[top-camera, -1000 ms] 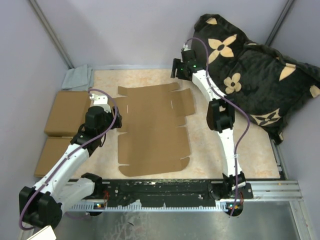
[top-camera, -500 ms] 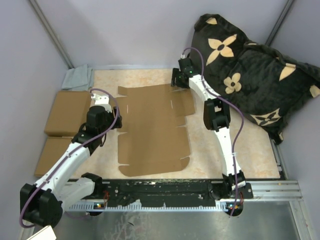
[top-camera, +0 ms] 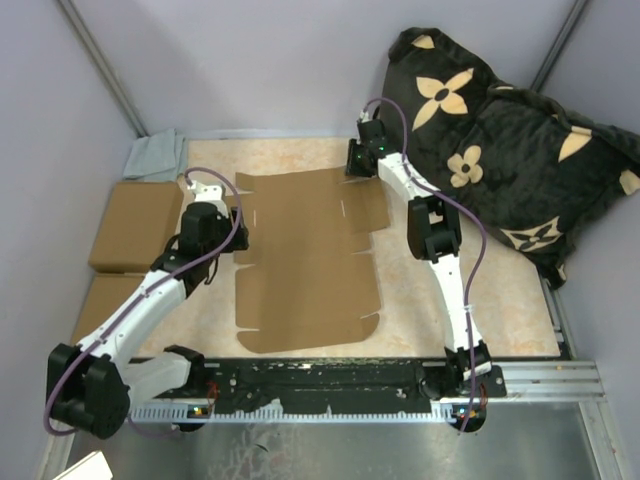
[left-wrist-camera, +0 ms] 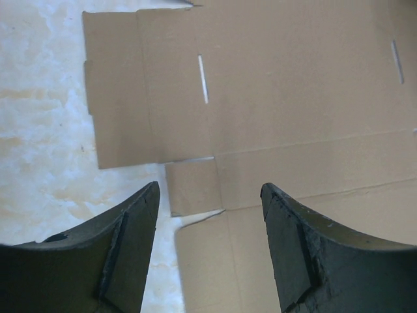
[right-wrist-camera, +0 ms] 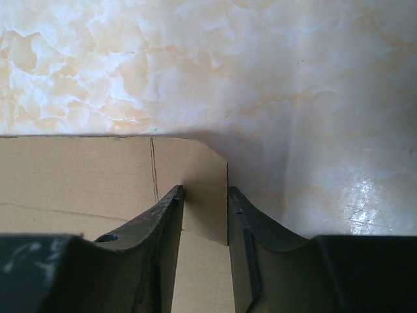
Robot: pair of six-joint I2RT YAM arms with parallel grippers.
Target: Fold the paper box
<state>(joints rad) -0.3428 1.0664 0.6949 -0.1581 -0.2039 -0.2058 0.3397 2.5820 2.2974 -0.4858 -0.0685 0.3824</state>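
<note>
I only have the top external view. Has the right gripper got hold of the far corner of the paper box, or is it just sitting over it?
Observer: In the right wrist view, the right gripper has its jaws a narrow gap apart. The corner flap of the paper box shows lying flat in that gap. It does not look clamped.
Operator: And the left one?
Observer: In the left wrist view, the left gripper is wide open above the box's left edge. A small tab shows between its fingers, and it holds nothing.
</note>
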